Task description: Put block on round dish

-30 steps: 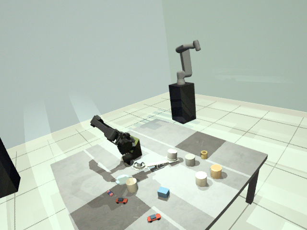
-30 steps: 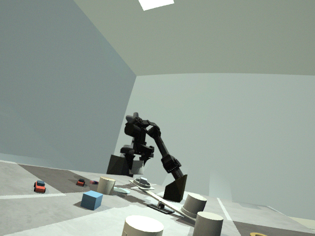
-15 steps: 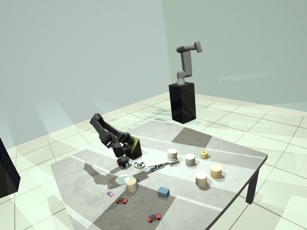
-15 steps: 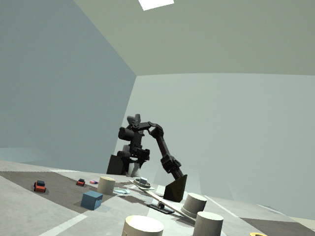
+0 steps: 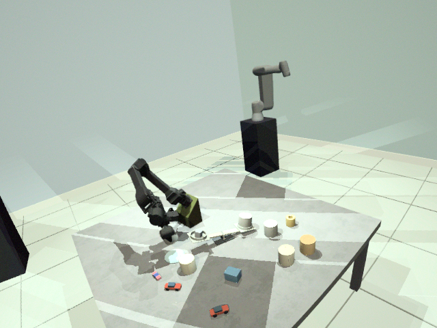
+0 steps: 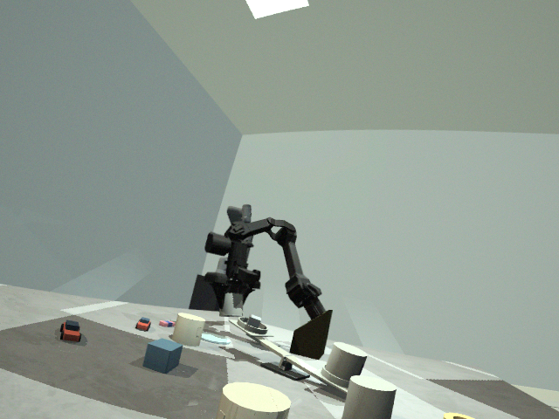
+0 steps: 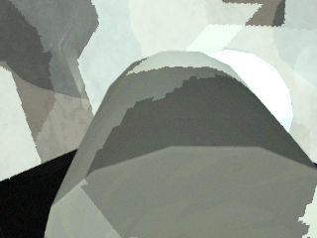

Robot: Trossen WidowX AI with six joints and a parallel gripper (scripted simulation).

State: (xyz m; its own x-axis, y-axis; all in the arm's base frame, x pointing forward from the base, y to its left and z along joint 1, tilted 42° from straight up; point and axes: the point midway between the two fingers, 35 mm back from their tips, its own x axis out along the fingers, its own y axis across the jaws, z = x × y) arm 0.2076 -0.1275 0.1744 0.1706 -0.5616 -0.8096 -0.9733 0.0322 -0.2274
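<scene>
The arm [image 5: 148,190] is showing matte black all over, slim boxy links running between chunkier rounded joint housings. Its base [image 5: 188,212] is sitting as an olive-green block with dark faces. The gripper [image 6: 234,299] is looking black and angular, fine detail blurring out.
</scene>
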